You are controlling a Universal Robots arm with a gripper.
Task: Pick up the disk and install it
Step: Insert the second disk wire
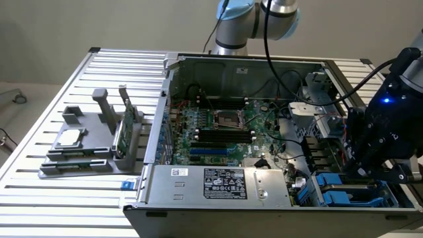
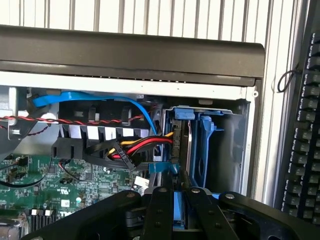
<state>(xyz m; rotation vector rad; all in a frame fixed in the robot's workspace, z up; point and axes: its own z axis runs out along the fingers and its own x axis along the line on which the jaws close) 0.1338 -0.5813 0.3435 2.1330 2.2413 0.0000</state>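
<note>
Soft, even indoor light falls on the open computer case (image 1: 264,129); the slatted aluminium table (image 1: 59,198) beside it is bright and slightly washed out. The case interior sits in dimmer shade. A small blue indicator light (image 1: 386,100) glows above the case's corner. In the wrist view, the black gripper (image 2: 172,210) nearest the lens is dark and soft
</note>
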